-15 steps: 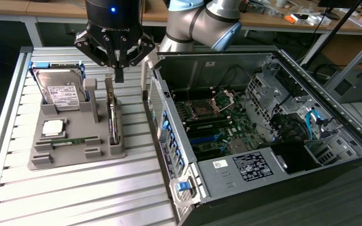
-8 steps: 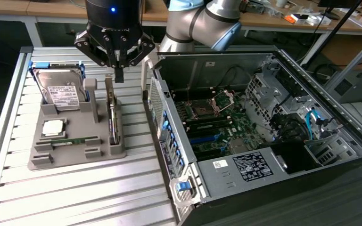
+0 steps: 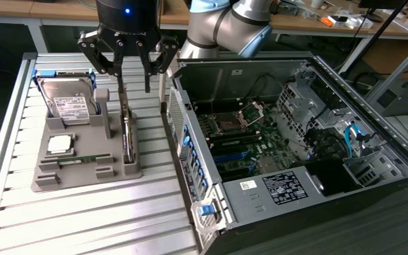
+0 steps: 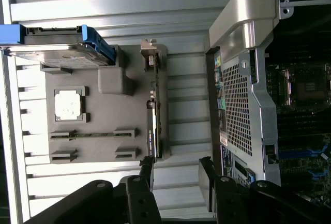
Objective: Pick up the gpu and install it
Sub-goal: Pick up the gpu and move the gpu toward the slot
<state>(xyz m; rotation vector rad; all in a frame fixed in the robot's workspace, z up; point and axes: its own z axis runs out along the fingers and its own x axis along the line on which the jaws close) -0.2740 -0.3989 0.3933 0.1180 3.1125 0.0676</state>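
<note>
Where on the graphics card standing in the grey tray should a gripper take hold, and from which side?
Probably best: grip the graphics card by its upper long edge, near the middle, coming straight down from above. It stands on edge in a slot of the grey tray, so its thin flat faces are upright and its lower edge is out of reach. The open gripper hangs above it.
</note>
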